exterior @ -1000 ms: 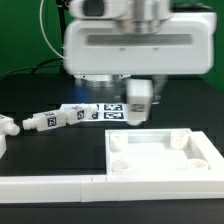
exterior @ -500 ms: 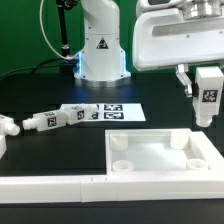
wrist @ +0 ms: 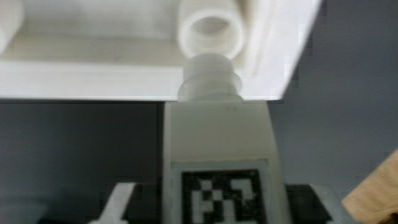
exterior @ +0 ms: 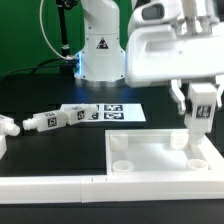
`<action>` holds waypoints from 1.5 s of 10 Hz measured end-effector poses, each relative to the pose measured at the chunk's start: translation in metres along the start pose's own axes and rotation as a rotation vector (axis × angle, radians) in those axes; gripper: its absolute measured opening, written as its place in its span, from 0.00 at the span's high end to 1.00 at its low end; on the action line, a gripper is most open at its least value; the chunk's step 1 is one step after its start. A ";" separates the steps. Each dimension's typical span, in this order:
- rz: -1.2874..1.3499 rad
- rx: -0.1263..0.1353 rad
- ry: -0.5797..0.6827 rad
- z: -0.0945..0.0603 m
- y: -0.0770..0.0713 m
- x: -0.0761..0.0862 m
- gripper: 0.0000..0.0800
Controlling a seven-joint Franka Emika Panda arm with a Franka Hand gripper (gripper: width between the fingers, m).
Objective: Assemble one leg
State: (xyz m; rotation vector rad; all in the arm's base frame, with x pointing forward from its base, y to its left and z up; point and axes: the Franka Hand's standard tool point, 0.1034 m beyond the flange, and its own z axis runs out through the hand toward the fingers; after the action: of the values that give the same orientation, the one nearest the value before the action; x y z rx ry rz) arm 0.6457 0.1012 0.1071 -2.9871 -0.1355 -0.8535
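Currently the gripper (exterior: pixel 200 100) is clamped on the leg (exterior: pixel 198 118), long axis upright, tip pointing down just short of the panel's (exterior: pixel 160 165) corner hole (wrist: pixel 214 30)

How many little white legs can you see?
4 legs: one in the gripper, two lying beside the marker board, one at the exterior view's left edge. Others may be hidden.
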 end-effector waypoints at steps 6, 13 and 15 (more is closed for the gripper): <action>-0.006 0.008 -0.015 0.013 -0.008 -0.008 0.65; -0.014 0.010 -0.048 0.028 -0.013 -0.028 0.65; -0.017 0.008 -0.009 0.029 -0.012 -0.026 0.65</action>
State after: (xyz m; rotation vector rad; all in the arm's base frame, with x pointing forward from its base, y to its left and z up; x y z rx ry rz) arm 0.6385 0.1126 0.0687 -2.9869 -0.1642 -0.8388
